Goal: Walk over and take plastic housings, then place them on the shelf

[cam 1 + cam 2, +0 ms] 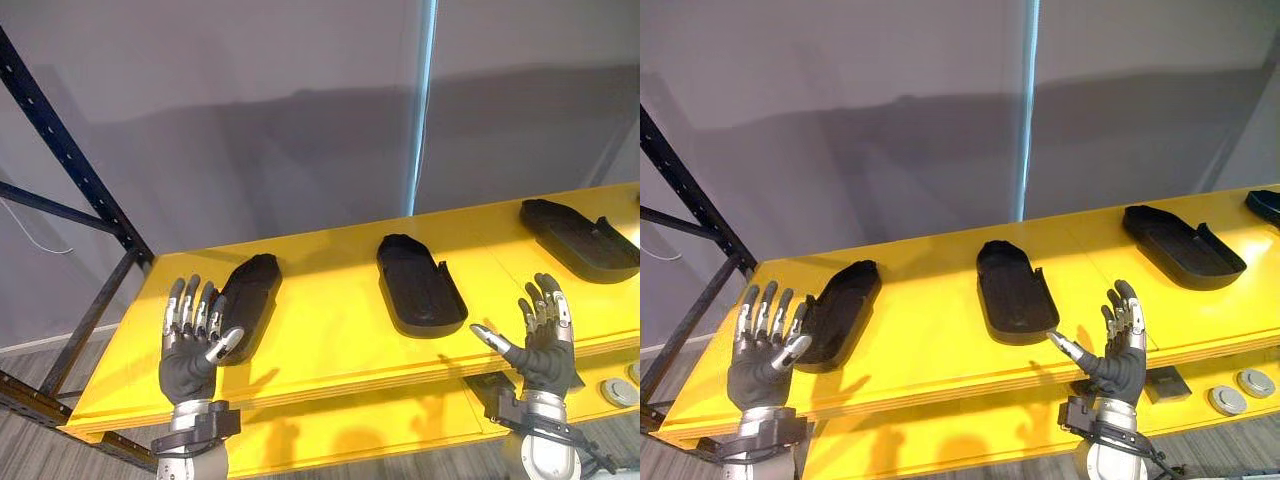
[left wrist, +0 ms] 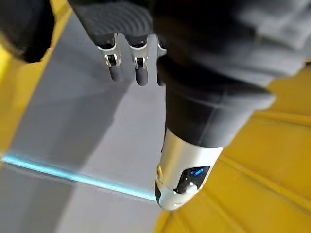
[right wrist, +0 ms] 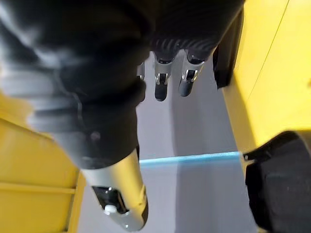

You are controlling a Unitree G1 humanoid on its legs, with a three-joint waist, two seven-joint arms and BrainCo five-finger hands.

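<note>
Both hands are up with fingers spread wide, holding nothing. The left hand [image 1: 195, 345] is right by the left black hollow plastic housing [image 1: 248, 300], can't tell if it's touching. The right hand [image 1: 545, 345] is apart from the middle housing [image 1: 420, 285] and the right housing [image 1: 580, 238]. All three lie on the flat yellow shelf board [image 1: 330, 340].

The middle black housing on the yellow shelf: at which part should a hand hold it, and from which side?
Probably its near end, from the front. The middle housing lies hollow side up on the yellow shelf, lengthwise toward the robot, with a raised rim all round. The open right hand, closest, could pinch that rim, thumb inside.
</note>
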